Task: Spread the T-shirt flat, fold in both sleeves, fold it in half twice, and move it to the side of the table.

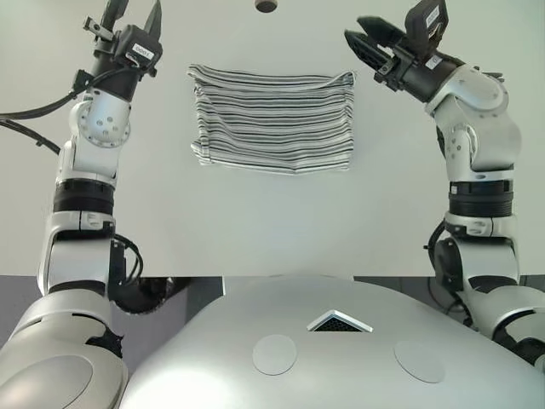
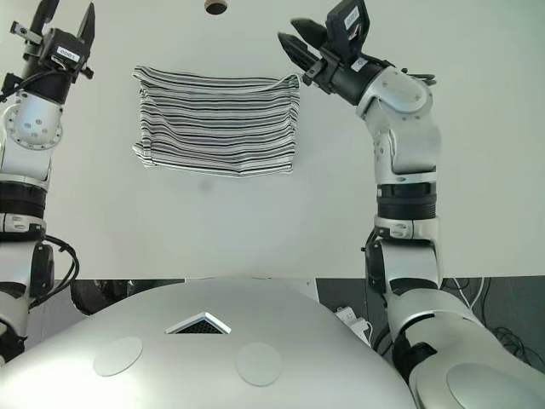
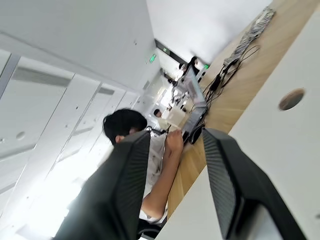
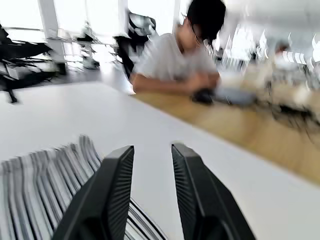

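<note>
L gripper point(image 1: 134, 15) hung wide open, off the T-shirt's point(image 1: 272, 119) left side, apart from it. Shirt lay folded mid-tabletop point(image 1: 255, 221) toward the far edge. Soft, light, prob. floppy, so pinch a stacked edge. R gripper point(image 1: 353, 28) gaped narrower by its far right corner.

Item one: a round dark hole point(image 1: 266, 5) set in the white table point(image 1: 255, 221), close to its far edge. Just beyond that edge runs a long light wooden desk point(image 3: 235, 100). On it lie loose black cables point(image 3: 227, 70) trailing along its length, and a grey upright device point(image 3: 192, 92) too small to identify. Also on the wood, side by side and blurred: a dark rounded item point(image 4: 202, 96) and a flat grey item point(image 4: 235, 96). Farther back, black office chairs point(image 4: 22, 52) stand before bright windows point(image 4: 85, 15). A small green lit sign point(image 3: 151, 58) is mounted high beside white wall panels point(image 3: 55, 85). Below the table's near edge, on the right: black floor cables point(image 2: 481, 298) and a white plug block point(image 2: 352, 318).
</note>
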Controlling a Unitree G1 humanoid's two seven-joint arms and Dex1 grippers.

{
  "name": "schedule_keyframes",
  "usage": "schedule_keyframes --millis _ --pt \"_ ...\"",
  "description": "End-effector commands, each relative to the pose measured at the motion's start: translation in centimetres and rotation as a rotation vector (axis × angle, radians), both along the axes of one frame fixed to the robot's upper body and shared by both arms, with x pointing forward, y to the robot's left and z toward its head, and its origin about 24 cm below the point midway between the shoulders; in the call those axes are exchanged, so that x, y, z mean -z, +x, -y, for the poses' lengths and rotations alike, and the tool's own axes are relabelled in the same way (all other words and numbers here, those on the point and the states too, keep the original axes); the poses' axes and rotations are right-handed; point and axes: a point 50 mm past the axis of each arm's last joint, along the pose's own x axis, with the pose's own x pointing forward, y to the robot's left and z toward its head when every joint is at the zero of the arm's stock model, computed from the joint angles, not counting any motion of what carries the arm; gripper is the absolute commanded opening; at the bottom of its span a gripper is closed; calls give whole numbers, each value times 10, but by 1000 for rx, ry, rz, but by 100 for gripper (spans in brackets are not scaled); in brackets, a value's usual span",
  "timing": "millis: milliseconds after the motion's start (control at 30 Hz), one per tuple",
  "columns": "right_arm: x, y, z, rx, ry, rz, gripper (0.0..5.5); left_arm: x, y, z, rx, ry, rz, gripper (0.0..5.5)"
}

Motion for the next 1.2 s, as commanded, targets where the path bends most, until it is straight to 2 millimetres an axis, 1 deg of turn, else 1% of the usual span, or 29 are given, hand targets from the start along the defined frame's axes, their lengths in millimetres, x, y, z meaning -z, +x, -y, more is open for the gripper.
schedule_keyframes --millis 33,67,133,233,367,400,467,533,567,600,667,733,767,800,867,933,967,1000,1067,1133,1200 --pt "4 -5 -14 -120 -163 94 142 1 -39 37 260 73 -52 191" --pt "11 -3 -15 -148 -222 97 142 8 -51 46 327 128 -80 191" --pt "24 3 -15 -180 -315 82 142 19 -65 54 391 217 -117 191" --pt "52 19 -10 -189 -481 43 142 36 -78 58 442 326 -191 191" --pt "80 33 -8 -214 -637 -20 142 61 -95 56 500 482 -302 191" --pt "88 35 -8 -227 -689 -44 142 69 -98 50 495 530 -342 191" --pt "99 38 -6 -236 -773 -66 142 76 -97 35 440 570 -410 191" --pt "109 38 1 -248 -855 -92 142 80 -91 16 361 609 -458 191" --pt "114 36 6 -256 -894 -109 142 85 -92 5 335 654 -494 191" --pt "117 35 12 -266 -928 -118 142 90 -94 -4 311 682 -539 191" --pt "122 29 25 -298 -985 -125 142 104 -108 -27 289 779 -655 191" --pt "124 24 36 -321 -1021 -114 142 105 -113 -41 279 822 -701 191" --pt "124 22 41 -327 -1035 -106 142 102 -111 -44 272 839 -687 191" --pt "124 19 46 -330 -1045 -94 142 96 -103 -50 238 847 -658 191" --pt "125 9 55 -366 -1073 -68 142 84 -83 -55 170 830 -572 191" --pt "124 -10 56 -451 -1104 -26 142 72 -65 -49 141 786 -441 191" --pt "119 -24 51 -501 -1102 8 142 66 -58 -38 158 738 -374 191" --pt "109 -40 41 -553 -1083 56 142 58 -52 -22 191 678 -297 191" --pt "86 -71 21 -607 -1012 126 142 47 -46 4 252 597 -196 191" --pt "66 -94 6 -621 -933 164 142 41 -39 21 294 553 -144 191" --pt "57 -114 -1 -622 -896 154 142 35 -31 31 318 524 -123 191"
